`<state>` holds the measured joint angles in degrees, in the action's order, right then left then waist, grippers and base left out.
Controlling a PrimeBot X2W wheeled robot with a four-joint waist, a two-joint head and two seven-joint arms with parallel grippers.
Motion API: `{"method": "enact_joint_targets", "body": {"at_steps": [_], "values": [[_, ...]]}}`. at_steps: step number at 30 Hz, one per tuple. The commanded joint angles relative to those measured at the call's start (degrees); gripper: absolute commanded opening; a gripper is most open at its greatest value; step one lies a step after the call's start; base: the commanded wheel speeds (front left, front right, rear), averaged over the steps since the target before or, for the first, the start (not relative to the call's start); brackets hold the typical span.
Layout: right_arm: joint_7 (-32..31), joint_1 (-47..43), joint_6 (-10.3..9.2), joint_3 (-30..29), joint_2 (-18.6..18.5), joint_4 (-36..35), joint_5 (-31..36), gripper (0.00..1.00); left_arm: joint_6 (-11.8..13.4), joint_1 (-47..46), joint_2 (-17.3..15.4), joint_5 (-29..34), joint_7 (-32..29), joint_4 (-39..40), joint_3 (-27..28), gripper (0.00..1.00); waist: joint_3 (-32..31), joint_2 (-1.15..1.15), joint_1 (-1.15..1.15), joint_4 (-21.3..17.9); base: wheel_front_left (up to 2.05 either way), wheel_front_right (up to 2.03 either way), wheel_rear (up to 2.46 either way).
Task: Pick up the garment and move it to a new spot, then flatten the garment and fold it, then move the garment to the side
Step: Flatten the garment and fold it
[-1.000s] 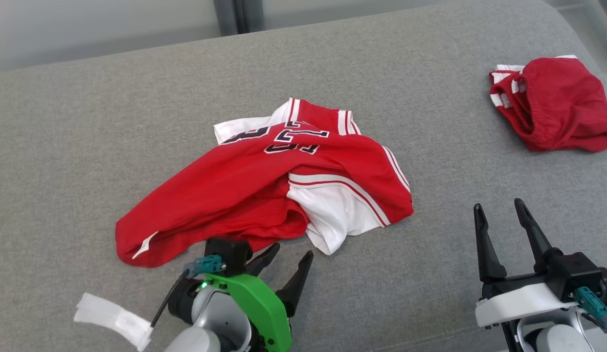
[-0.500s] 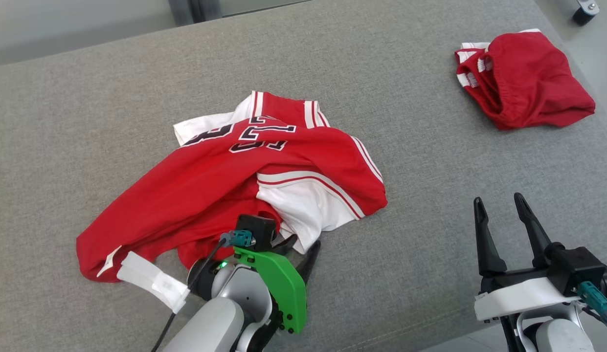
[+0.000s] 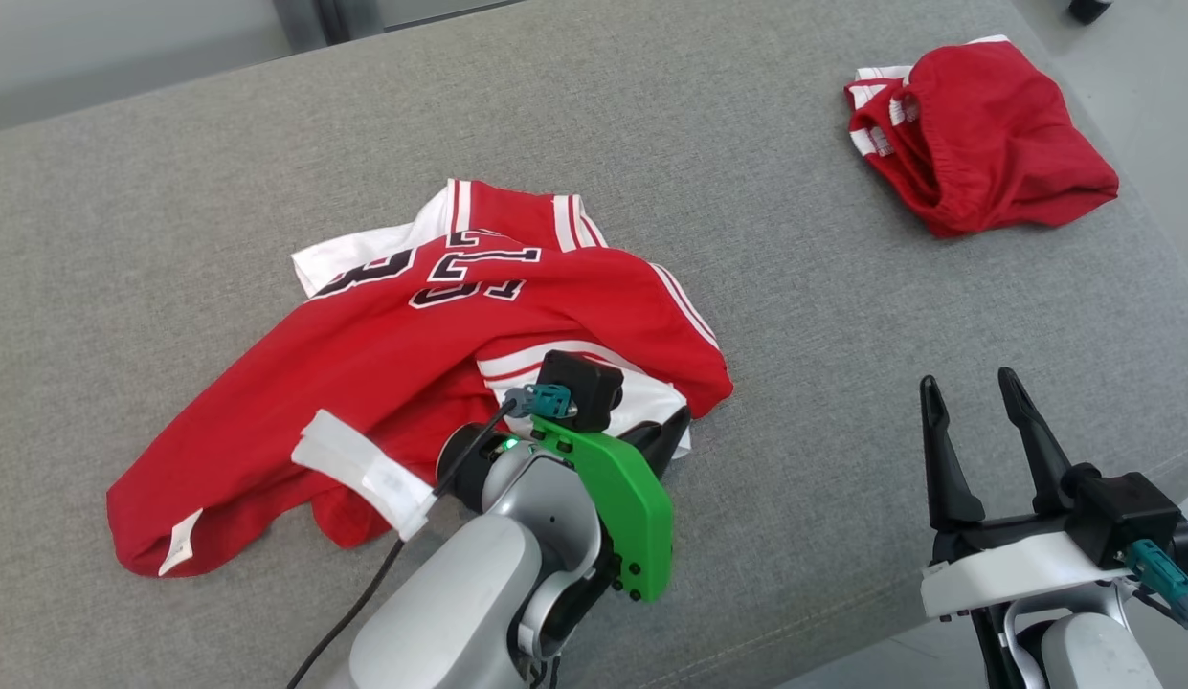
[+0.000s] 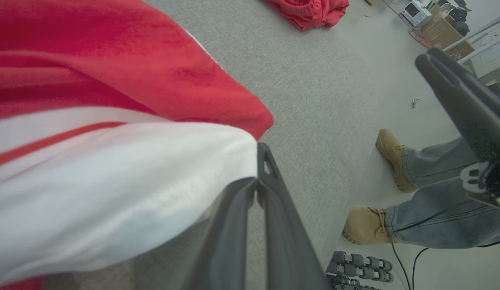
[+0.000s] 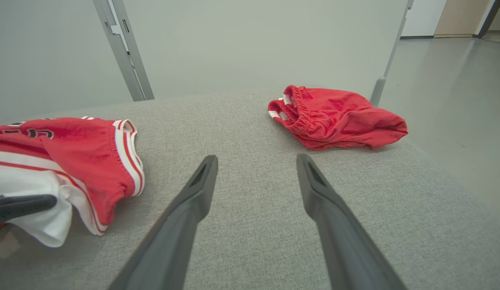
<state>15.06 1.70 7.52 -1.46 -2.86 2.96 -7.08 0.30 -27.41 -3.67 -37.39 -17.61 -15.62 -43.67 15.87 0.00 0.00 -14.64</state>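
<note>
**A:** What are the left jaws doing?

**B:** The left gripper (image 4: 258, 188) is pressing its two dark fingers together, and the white edge of the jersey (image 3: 412, 354) is being pinched between them at the tips. White cloth is draping over one finger.

**A:** And the arm behind it?

**B:** The pale forearm is rising from the bottom of the head view and slanting up to the right. The wrist is reaching over the jersey's near right corner, with the fingers pointing away from the robot.

**A:** How is the jersey lying?

**B:** It is lying crumpled in the middle of the grey cushion (image 3: 172, 191). Its long axis is running from the near left to the far right, and the black lettering is sitting at the far end.

**A:** And the other side?

**B:** The right gripper (image 3: 968, 379) is hanging over bare cushion at the near right, its fingers spread wide and touching nothing. Red shorts (image 3: 986, 153) are lying at the far right, well apart from the jersey.
</note>
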Motion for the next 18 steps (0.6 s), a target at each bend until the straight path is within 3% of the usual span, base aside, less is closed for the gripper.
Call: {"method": "enact_joint_targets", "body": {"at_steps": [1, 9, 14, 16, 17, 18], "values": [[0.2, 0.6, -0.07, 0.2, -0.1, 0.1, -0.4, 1.0, 0.4, -1.2, 0.3, -0.5, -0.1, 0.1, -0.4, 0.0, 0.1, 0.0, 0.0, -0.6, 0.0, 0.0, 0.0], [0.2, 0.9, -0.07, 0.8, -0.1, 0.5, -1.4, 1.0, 4.9, -1.1, 0.7, -6.3, -0.5, -2.1, -5.3, 0.0, 1.6, 0.0, 0.0, -3.0, 0.0, 0.0, 0.0], [0.2, 0.4, -0.07, 0.2, -0.1, 0.7, -1.3, 1.0, 5.9, 0.1, 0.7, -8.2, 0.4, -4.6, -7.6, 0.0, 1.8, 0.0, 0.0, -3.0, 0.0, 0.0, 0.0], [0.2, 0.0, -0.07, 0.1, -0.1, 0.9, -0.9, 1.0, 6.2, 0.0, 0.7, -8.4, 1.4, -5.0, -8.3, 0.41, 1.4, 0.0, 0.0, -2.5, 0.0, 0.0, 0.0], [0.2, 0.0, -0.07, 0.1, -0.1, 0.9, -0.8, 1.0, 6.2, -0.1, 0.7, -8.3, 1.8, -4.9, -8.6, 0.74, 1.1, 0.0, 0.0, -2.2, 0.0, 0.0, 0.0], [0.2, -0.1, -0.07, 0.1, -0.1, 0.8, -0.5, 1.0, 6.1, -0.1, 0.7, -8.5, 2.0, -4.6, -9.0, 1.0, 0.7, 0.0, 0.0, -1.9, 0.0, 0.0, 0.0]]}}
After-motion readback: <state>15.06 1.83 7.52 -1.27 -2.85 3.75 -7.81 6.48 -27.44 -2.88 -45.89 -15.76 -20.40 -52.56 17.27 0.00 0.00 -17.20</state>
